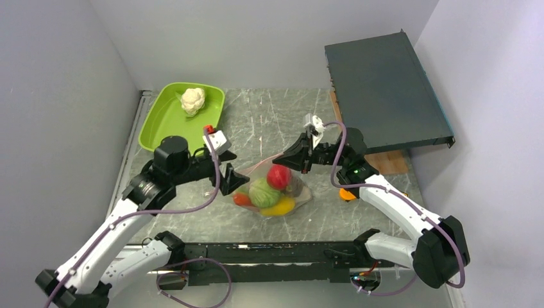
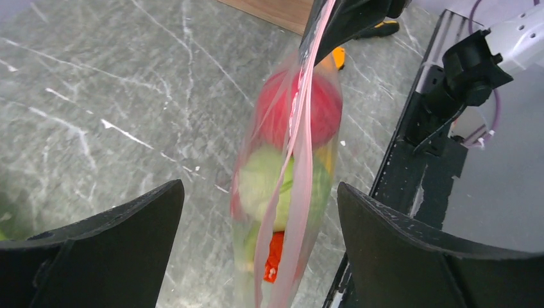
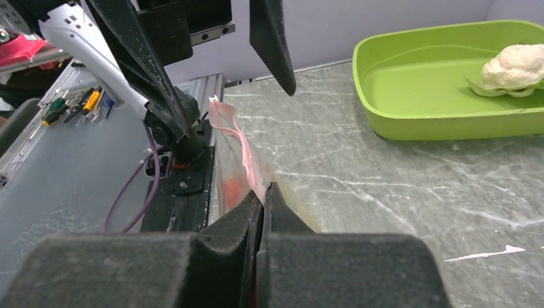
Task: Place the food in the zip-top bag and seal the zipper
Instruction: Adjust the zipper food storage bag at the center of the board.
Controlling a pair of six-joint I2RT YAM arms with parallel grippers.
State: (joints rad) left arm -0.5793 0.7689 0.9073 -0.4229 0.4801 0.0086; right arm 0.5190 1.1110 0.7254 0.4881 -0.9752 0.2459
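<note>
Right wrist view, nearest first: the right end effector is pinched flat on the zipper, and the pink strip climbs away from its tips. Under that strip sits the zip-top bag, belly on the table, mouth edge lifted. The food is packed inside: a red piece, a green one, a yellow one and an orange-red bit.

At the bag's other end the left end effector is spread wide, one finger on each side of the bag, touching nothing. That is the danger. Only one end is held, so any pull along the strip may drag the whole bag rather than press it closed.

From the left wrist the pink strip seems to part into two lines towards the near end, though the film blurs it, so I judge that stretch unsealed. The red piece bulges right under the strip and could force it open again. If the left fingers close low, they would catch film or food, not zipper.

Well beyond the bag, a white cauliflower-like piece lies in the lime tray. Sealing now would leave it out.
</note>
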